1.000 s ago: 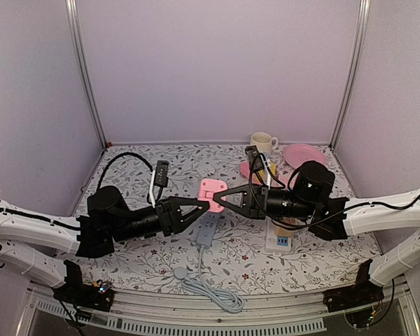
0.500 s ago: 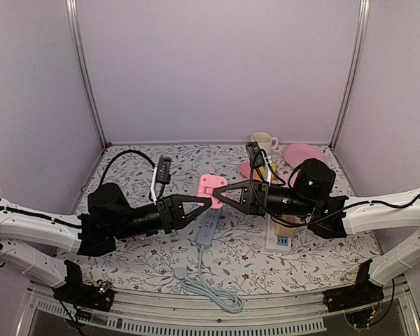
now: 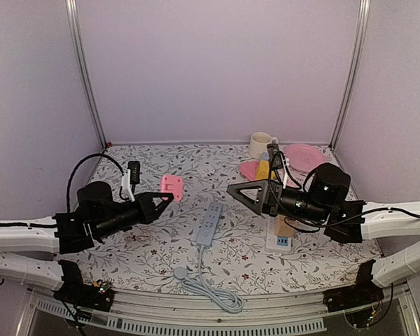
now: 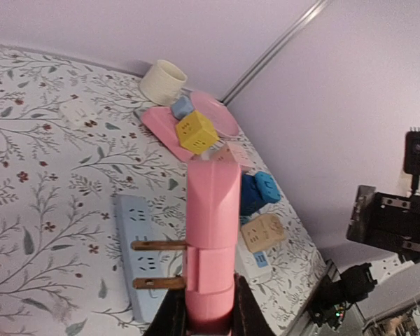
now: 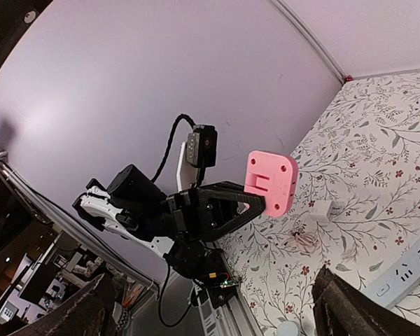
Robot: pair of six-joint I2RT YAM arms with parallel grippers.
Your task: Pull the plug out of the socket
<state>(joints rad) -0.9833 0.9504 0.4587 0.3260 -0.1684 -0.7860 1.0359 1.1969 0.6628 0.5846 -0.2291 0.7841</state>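
My left gripper (image 3: 164, 197) is shut on the pink plug (image 3: 171, 187) and holds it in the air, to the left of the grey power strip socket (image 3: 208, 224) and apart from it. The left wrist view shows the plug (image 4: 211, 238) upright between my fingers, with two bare brass prongs (image 4: 157, 245) pointing left above the strip (image 4: 136, 245). My right gripper (image 3: 232, 189) hangs open above the table to the right of the strip, holding nothing. From the right wrist, the plug (image 5: 271, 182) is seen across the gap at the tip of the left gripper's fingers (image 5: 231, 206).
A white power strip carrying coloured adapter cubes (image 3: 280, 234) lies under the right arm. A cream mug (image 3: 260, 145), a pink plate (image 3: 304, 154) and a yellow cube (image 3: 263, 170) stand at the back right. The grey strip's coiled cable (image 3: 210, 290) lies at the near edge.
The left gripper closed on the pink plug and carried it leftward, away from the right gripper. The right gripper opened, let go of the plug and drew back to the right.
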